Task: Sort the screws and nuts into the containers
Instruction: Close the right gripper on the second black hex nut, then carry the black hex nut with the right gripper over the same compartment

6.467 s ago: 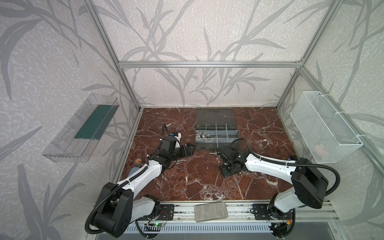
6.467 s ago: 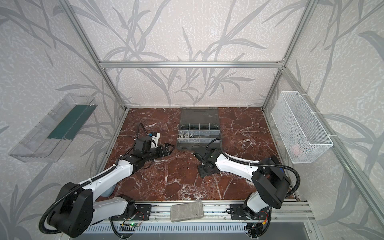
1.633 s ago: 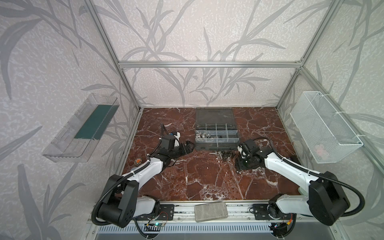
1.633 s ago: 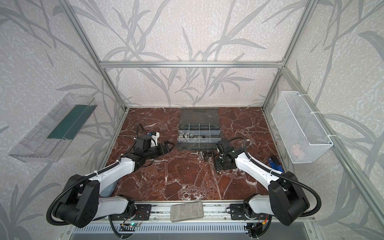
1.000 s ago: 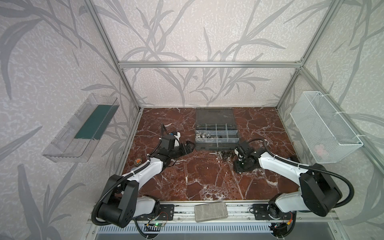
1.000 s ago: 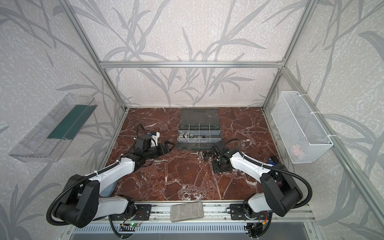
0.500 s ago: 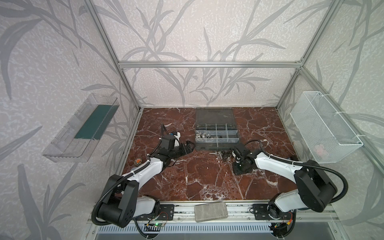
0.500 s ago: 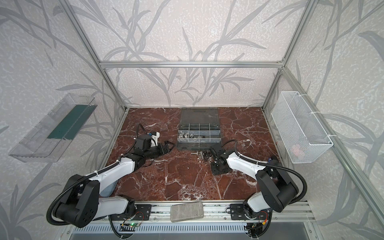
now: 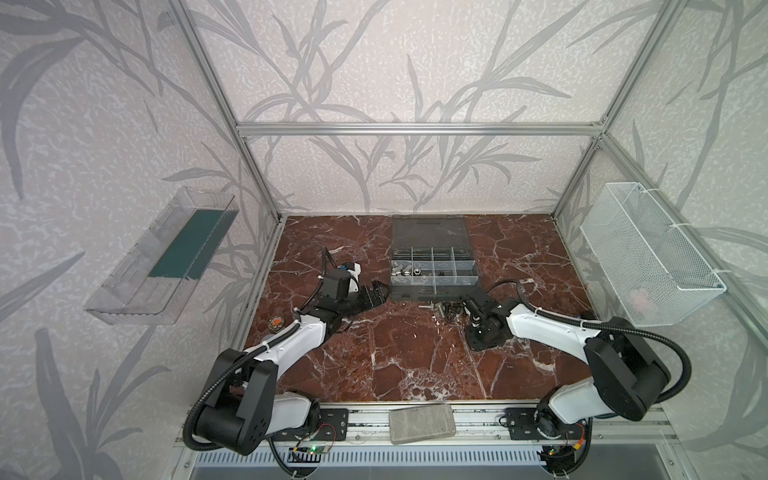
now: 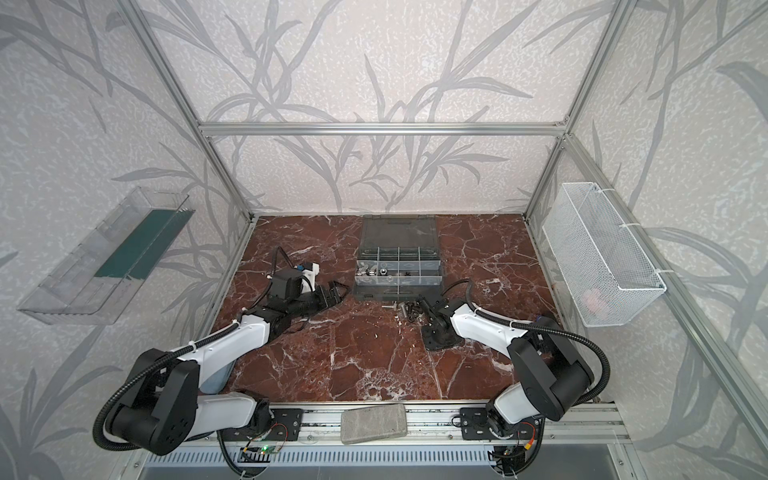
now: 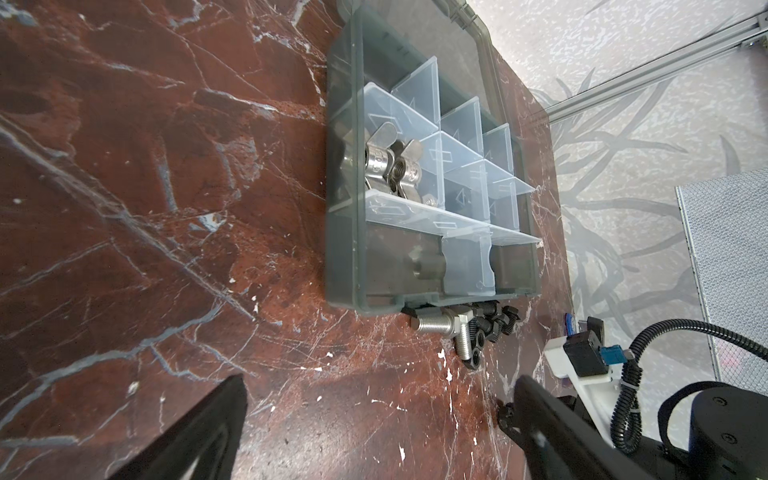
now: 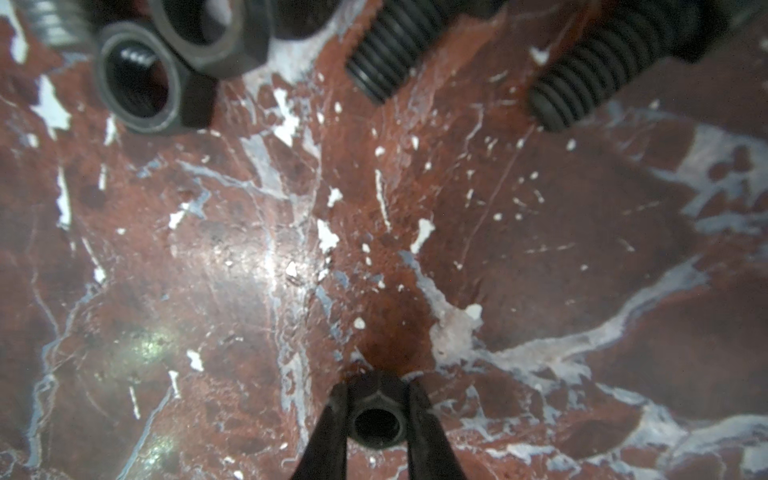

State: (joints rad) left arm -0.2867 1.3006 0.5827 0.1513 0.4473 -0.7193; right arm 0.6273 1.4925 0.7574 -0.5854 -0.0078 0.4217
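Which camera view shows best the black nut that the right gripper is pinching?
The right wrist view: the black nut sits close up between the fingers of the right gripper, its hole facing the camera. In both top views and the left wrist view it cannot be made out.

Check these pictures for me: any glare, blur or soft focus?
Right wrist view: marble floor shows a glare patch; the black nut between the right gripper's fingertips is soft. Left wrist view: organizer case sharp, left gripper's fingers blurred. Both top views: evenly lit, screws tiny.
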